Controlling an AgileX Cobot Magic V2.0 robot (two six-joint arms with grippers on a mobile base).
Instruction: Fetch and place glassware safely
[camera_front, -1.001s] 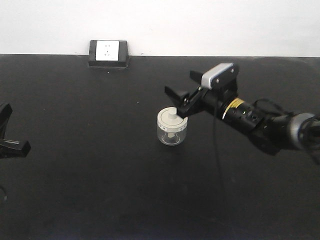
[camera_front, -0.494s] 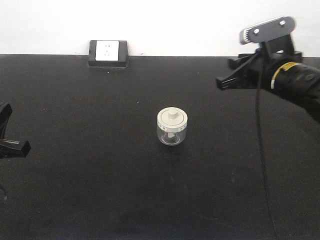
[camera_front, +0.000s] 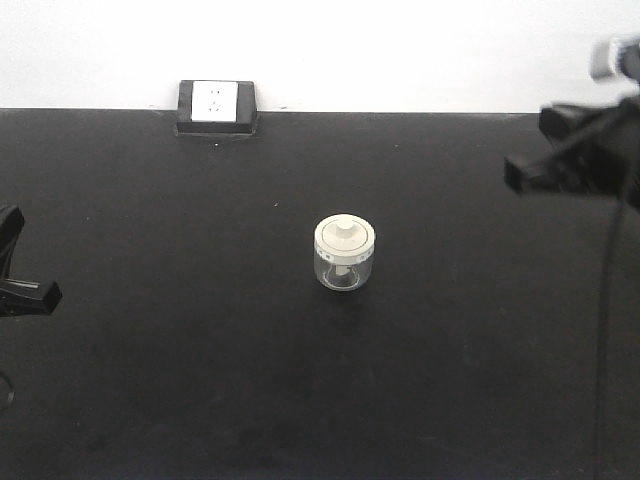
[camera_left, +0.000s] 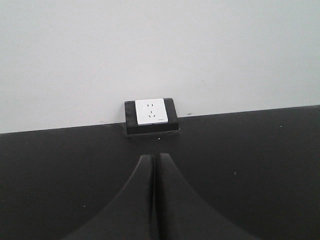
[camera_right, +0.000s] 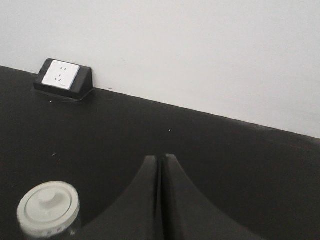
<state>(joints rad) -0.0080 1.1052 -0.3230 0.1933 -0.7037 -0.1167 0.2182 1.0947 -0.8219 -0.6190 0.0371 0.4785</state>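
Clear squat glass jar with cream knobbed lid (camera_front: 345, 254) standing released mid-table, placement apparently done; right gripper (camera_right: 160, 165) pinched closed, empty, withdrawn rightward.

The jar (camera_front: 345, 268) is clear glossy glass with a matt cream lid (camera_front: 345, 236), on a matt black table (camera_front: 200, 350).
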